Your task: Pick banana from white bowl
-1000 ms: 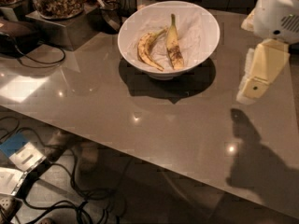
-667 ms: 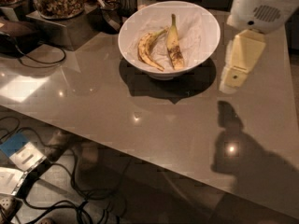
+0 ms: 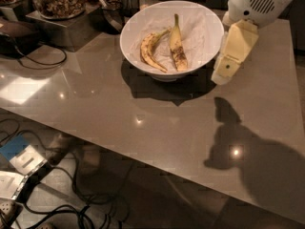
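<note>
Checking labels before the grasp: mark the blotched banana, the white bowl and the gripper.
banana (image 3: 177,49), camera view, blotched middle.
white bowl (image 3: 129,39), camera view, left inner wall.
gripper (image 3: 222,75), camera view, lower tip, beside bowl's right rim.

The wide round white bowl is glossy, lined with creased white paper. The grey-brown tabletop is smooth and reflective. At the upper right, the cream gripper looks like matt plastic.

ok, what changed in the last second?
The claw moved left in view, from out over the table to just beside the right rim of the white bowl. It has taken hold of nothing. The banana, the curved banana beside it and the bowl stayed put.
</note>
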Controlling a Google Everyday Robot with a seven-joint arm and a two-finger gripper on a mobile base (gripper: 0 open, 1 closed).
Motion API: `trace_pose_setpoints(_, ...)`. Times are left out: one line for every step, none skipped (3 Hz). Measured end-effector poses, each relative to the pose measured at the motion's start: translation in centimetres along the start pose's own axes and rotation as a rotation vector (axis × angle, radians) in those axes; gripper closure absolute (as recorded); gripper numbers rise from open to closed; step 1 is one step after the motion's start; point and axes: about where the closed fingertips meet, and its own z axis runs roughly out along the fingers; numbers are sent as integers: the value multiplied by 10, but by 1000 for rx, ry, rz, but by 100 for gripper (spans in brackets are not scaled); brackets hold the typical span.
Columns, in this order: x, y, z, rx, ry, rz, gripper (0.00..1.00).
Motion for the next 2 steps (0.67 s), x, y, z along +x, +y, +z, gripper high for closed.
trace_pose_setpoints(-52, -13, -12, -28, -94, 46, 0)
trace_pose_setpoints(-93, -24, -14, -4, -101, 57, 0)
